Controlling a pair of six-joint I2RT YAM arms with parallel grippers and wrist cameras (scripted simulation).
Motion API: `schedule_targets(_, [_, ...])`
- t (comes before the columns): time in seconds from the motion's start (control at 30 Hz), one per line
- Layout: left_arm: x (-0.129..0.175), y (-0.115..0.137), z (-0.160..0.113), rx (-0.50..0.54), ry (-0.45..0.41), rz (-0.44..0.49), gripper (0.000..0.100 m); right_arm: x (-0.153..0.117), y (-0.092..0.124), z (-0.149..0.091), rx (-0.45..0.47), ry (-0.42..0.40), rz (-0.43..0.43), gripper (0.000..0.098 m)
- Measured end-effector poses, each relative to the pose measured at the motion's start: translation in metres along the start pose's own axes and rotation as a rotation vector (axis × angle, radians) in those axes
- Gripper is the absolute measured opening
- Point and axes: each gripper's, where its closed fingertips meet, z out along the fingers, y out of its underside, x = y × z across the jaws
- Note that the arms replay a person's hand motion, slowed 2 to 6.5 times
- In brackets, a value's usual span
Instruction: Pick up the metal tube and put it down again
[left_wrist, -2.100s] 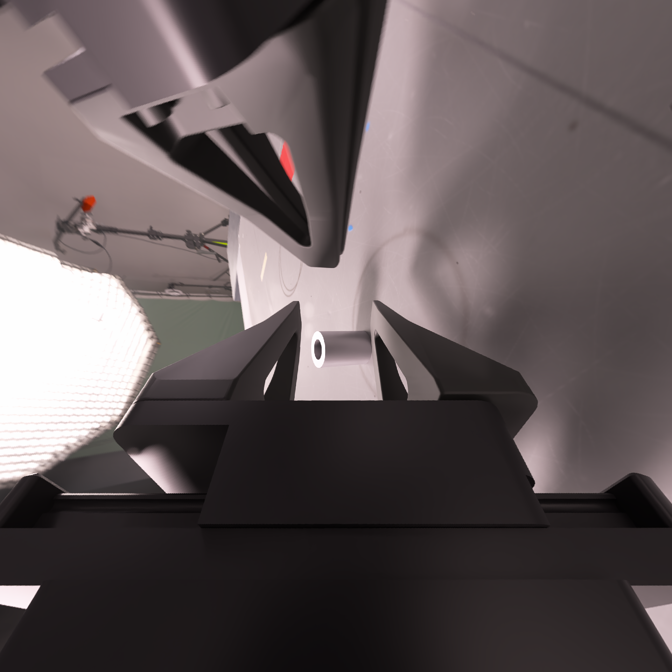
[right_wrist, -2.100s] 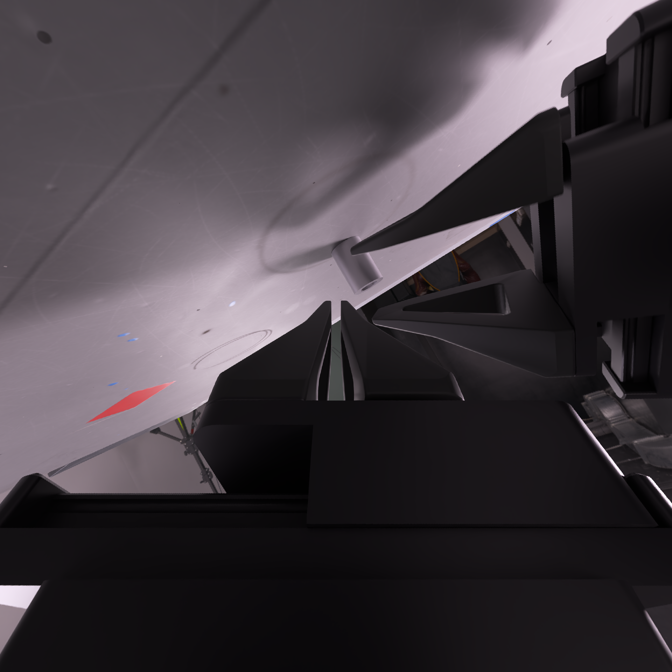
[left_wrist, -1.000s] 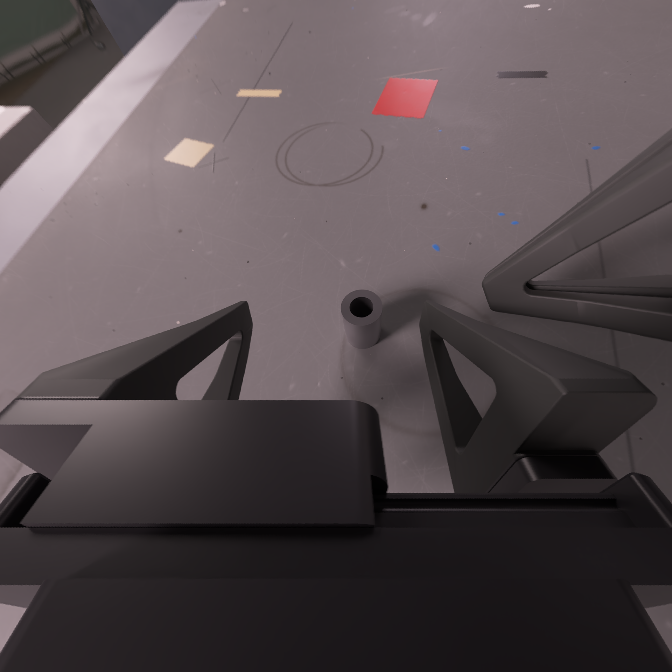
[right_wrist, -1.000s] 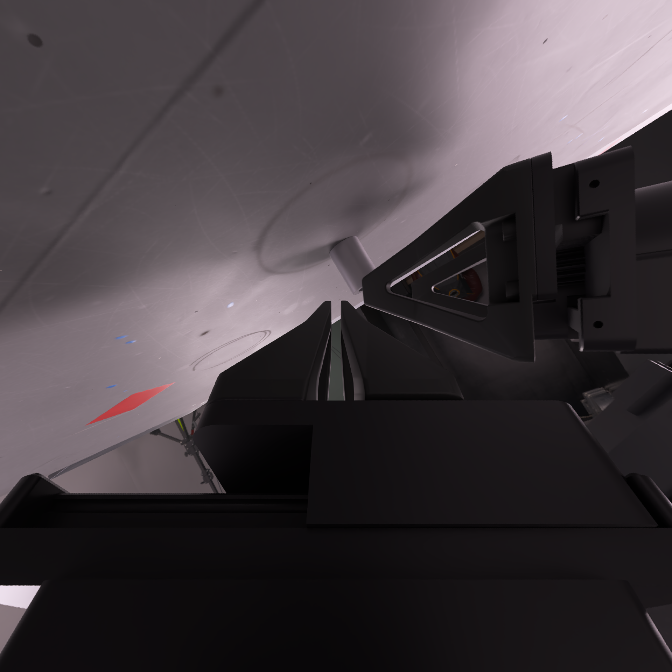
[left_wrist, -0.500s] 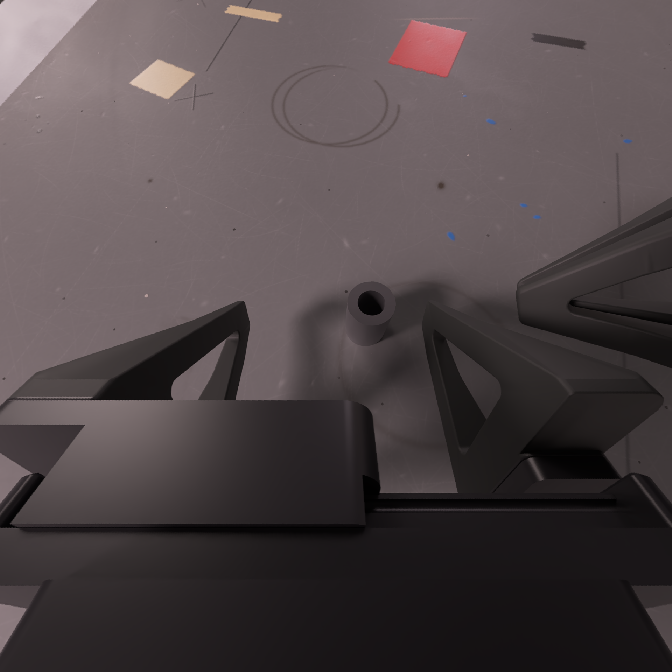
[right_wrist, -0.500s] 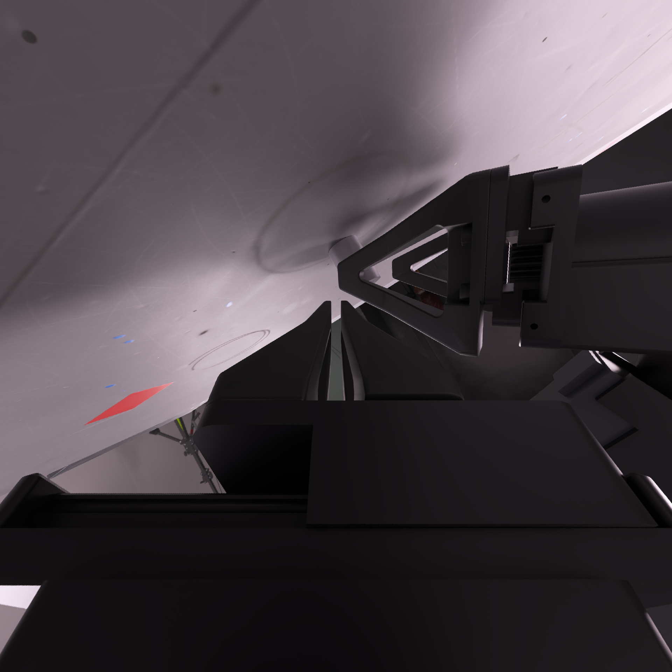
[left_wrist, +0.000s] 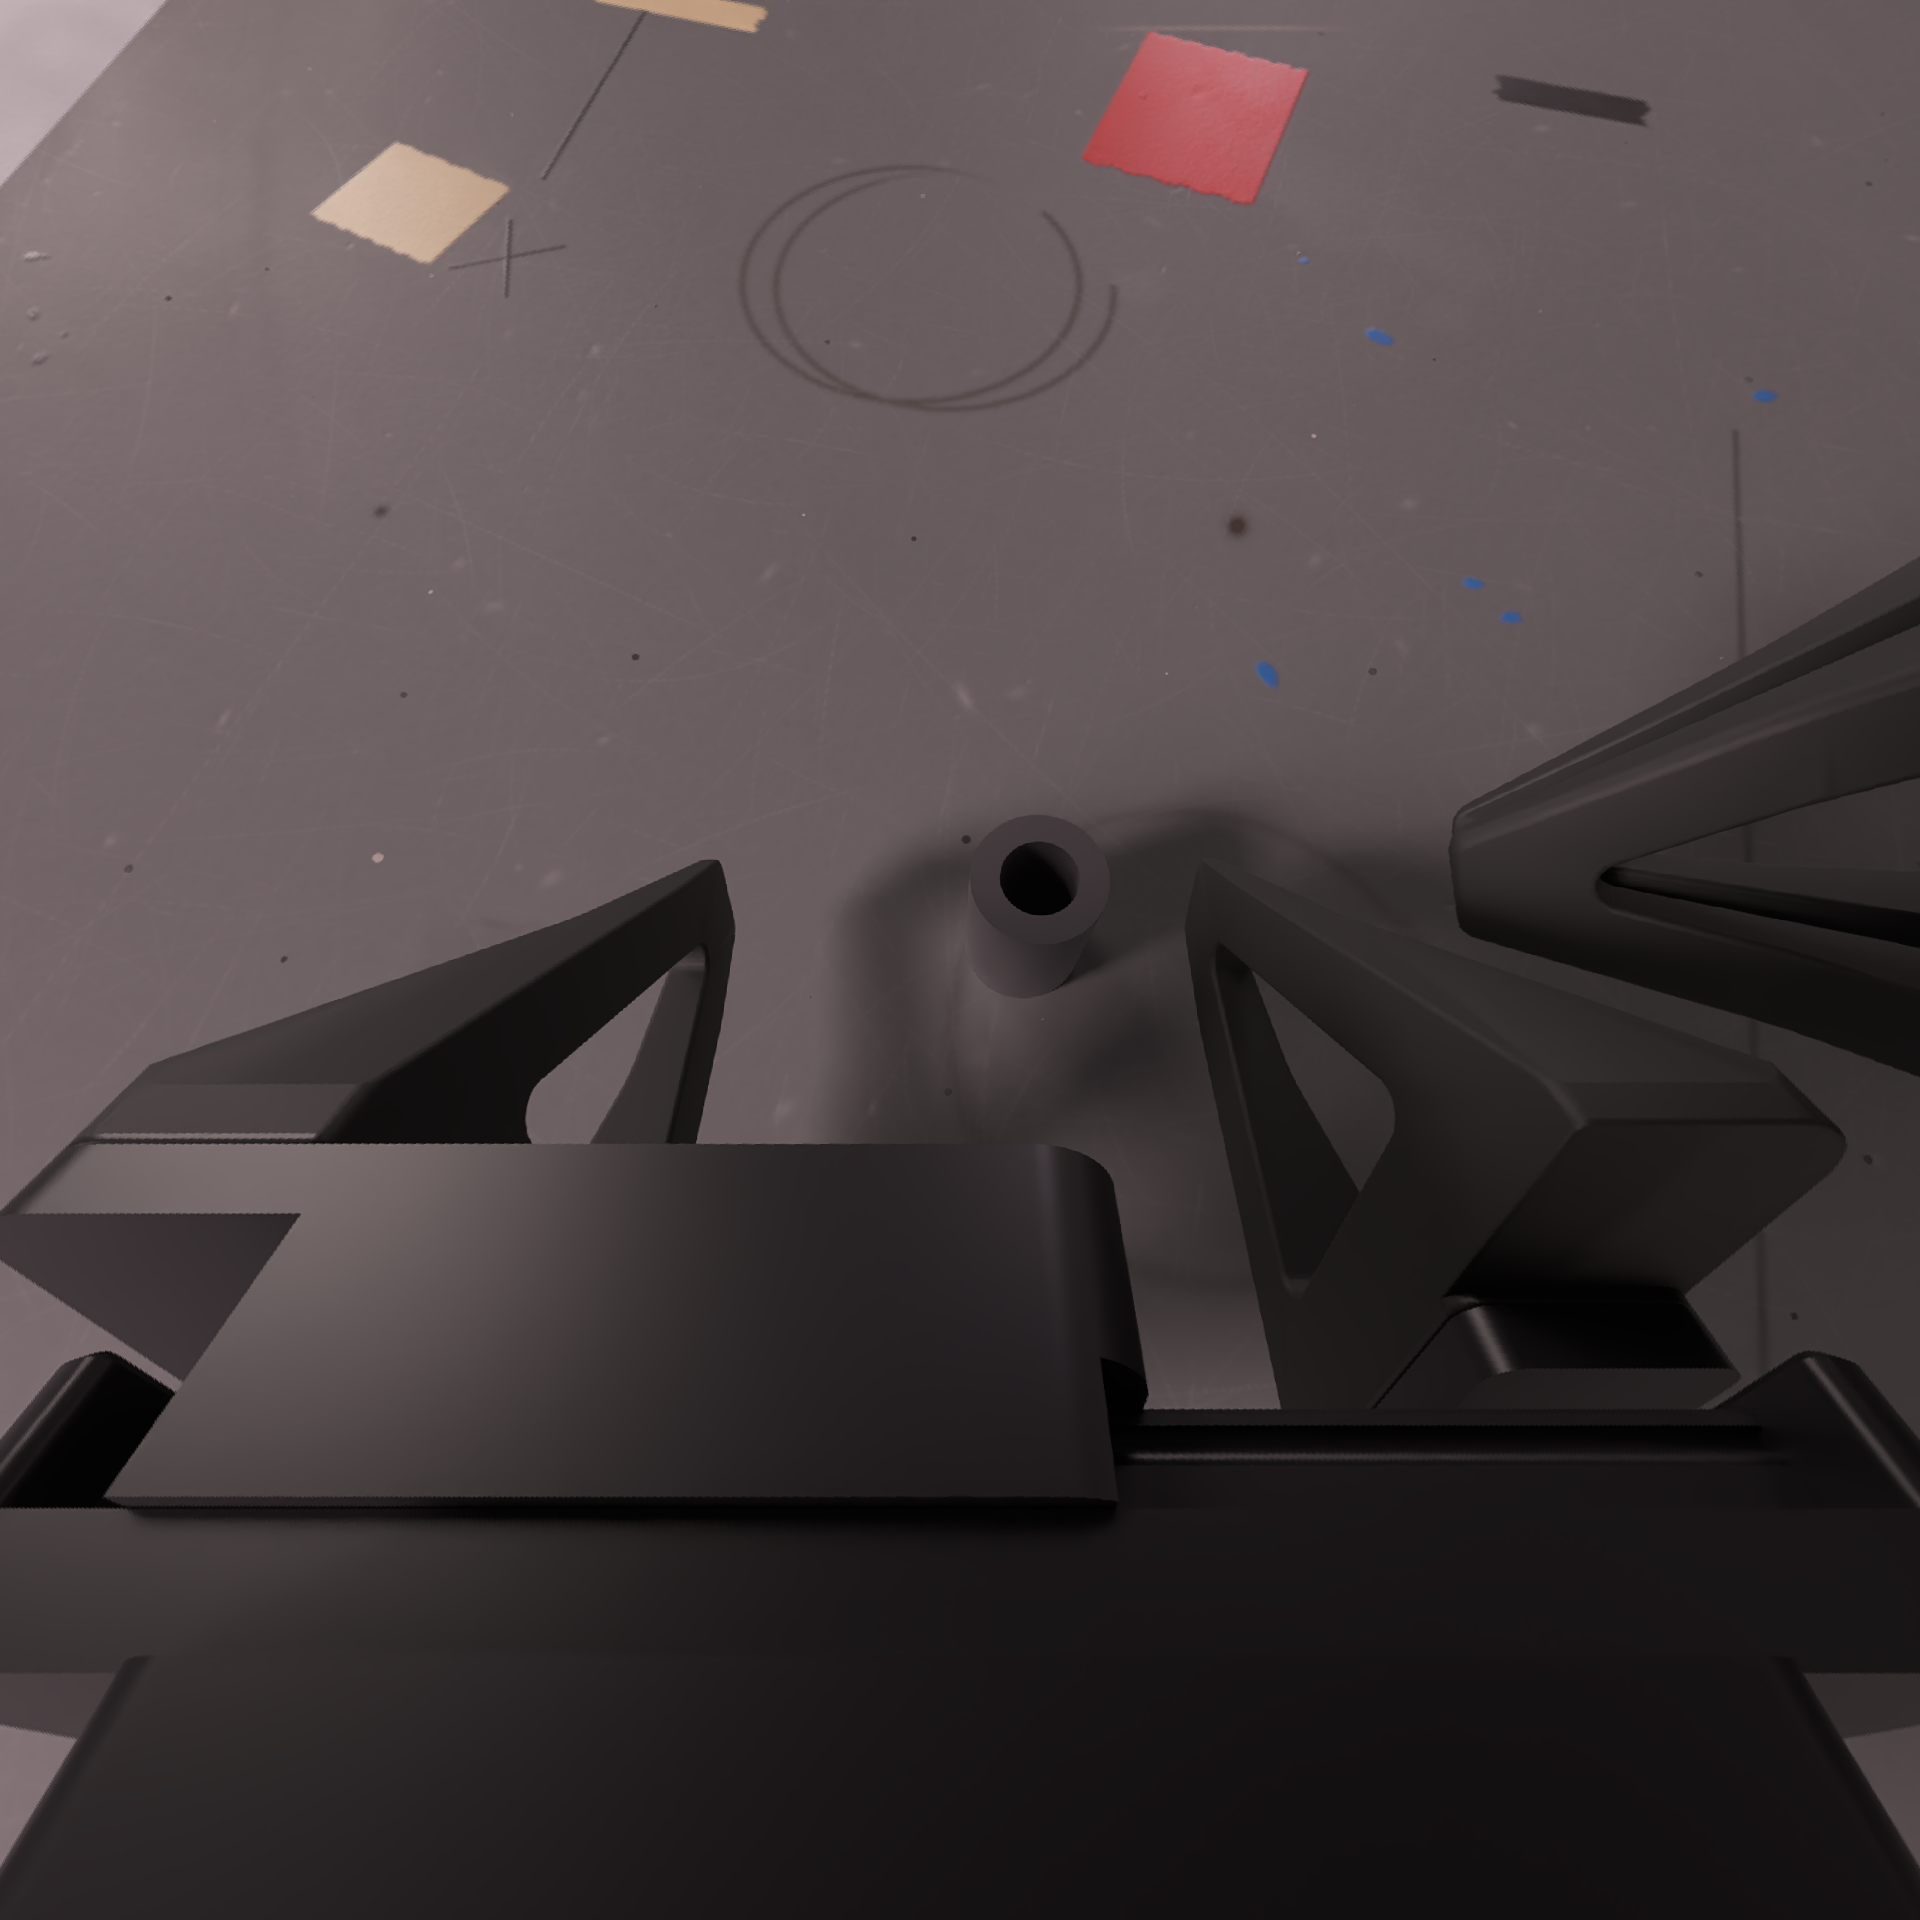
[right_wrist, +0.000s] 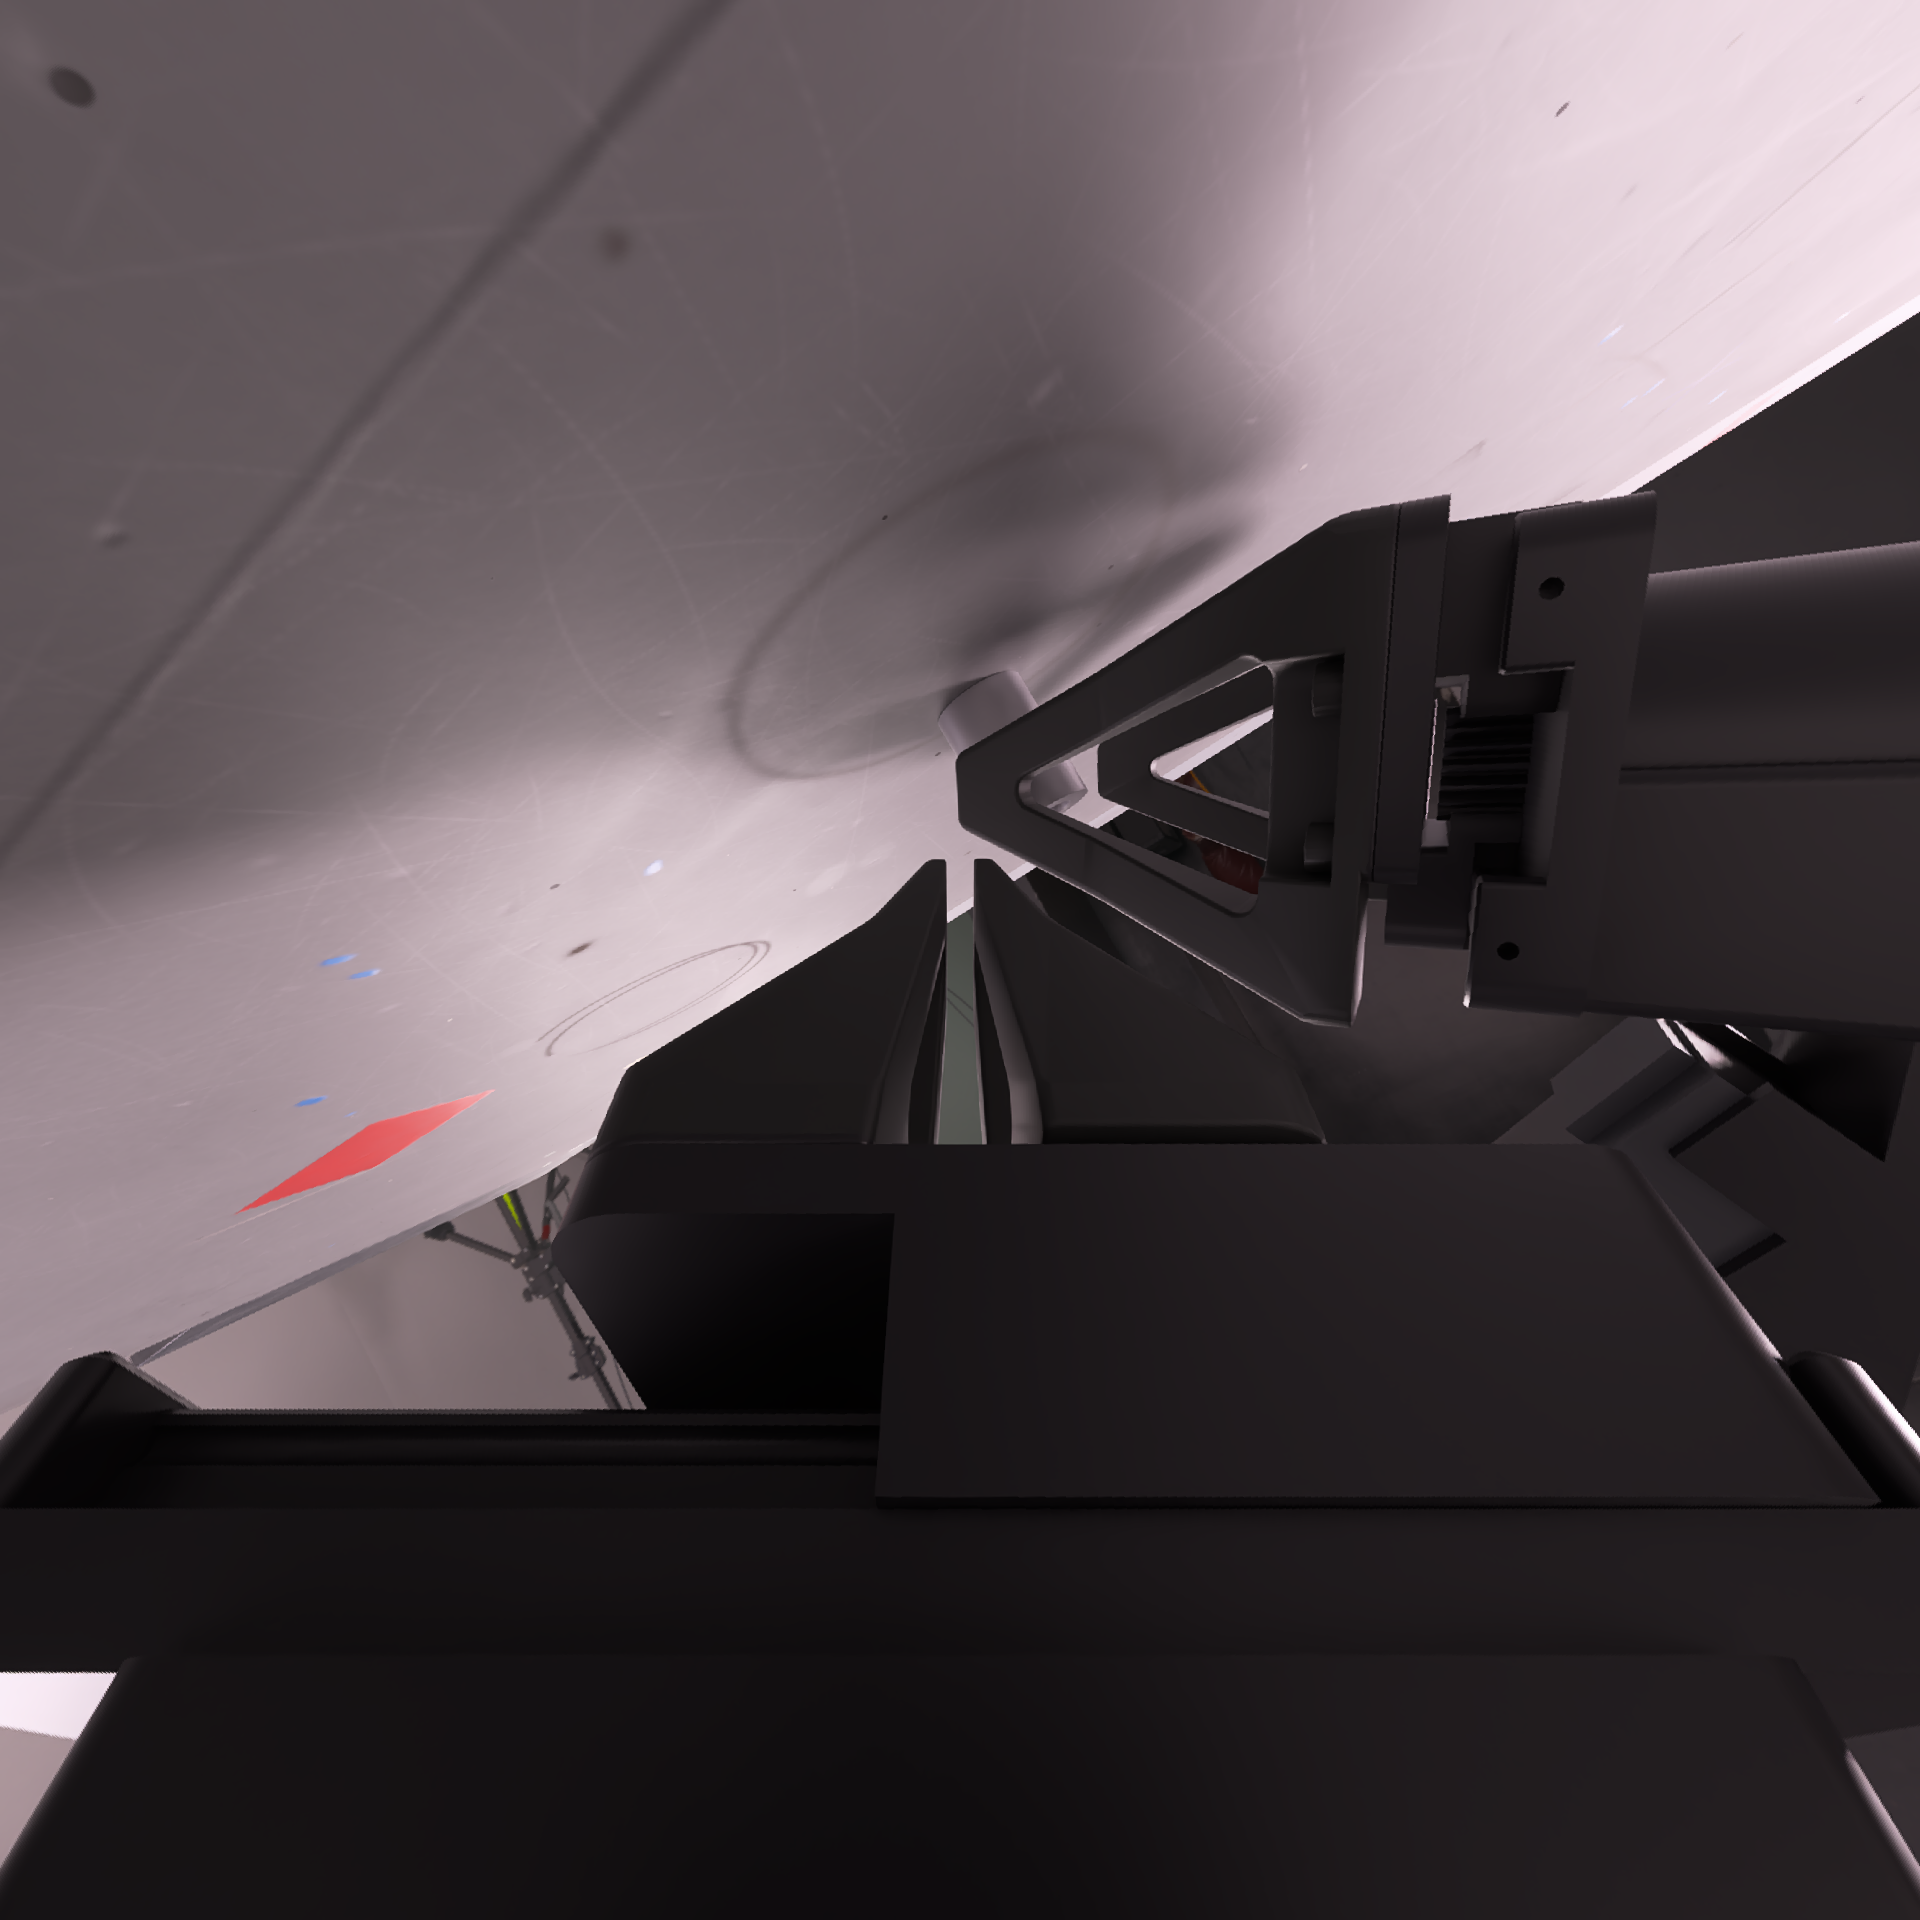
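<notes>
Tube (right_wrist: 987, 698) lower end hidden behind the left gripper's (right_wrist: 997, 784) finger in the right wrist view; tan tape strip (left_wrist: 681, 12) cut by the top edge, right gripper (left_wrist: 1704, 883) cut by the right edge, left wrist view; stand (right_wrist: 540, 1273) at lower left too small to identify.

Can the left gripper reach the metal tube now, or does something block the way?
Probably yes: the left gripper is open, the upright metal tube stands between its fingers, and nothing lies in between.
</notes>
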Motion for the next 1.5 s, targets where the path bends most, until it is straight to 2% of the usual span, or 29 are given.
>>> schedule_targets(0.5, [0.0062, 0.0005, 0.0028, 0.004, 0.052, 0.018, 0.058, 0.0007, 0.0012, 0.0009, -0.002, 0.000, -0.001, 0.0042])
schedule_targets(0.83, [0.0083, 0.0006, 0.0026, 0.010, 0.095, -0.013, 0.057, 0.0019, 0.0015, 0.0012, -0.003, 0.002, 0.001, 0.0042])
schedule_targets(1.5, [0.0086, -0.0038, 0.0017, 0.039, 0.099, 0.000, 0.057, 0.0020, 0.0019, 0.0014, -0.004, 0.001, -0.003, 0.0043])
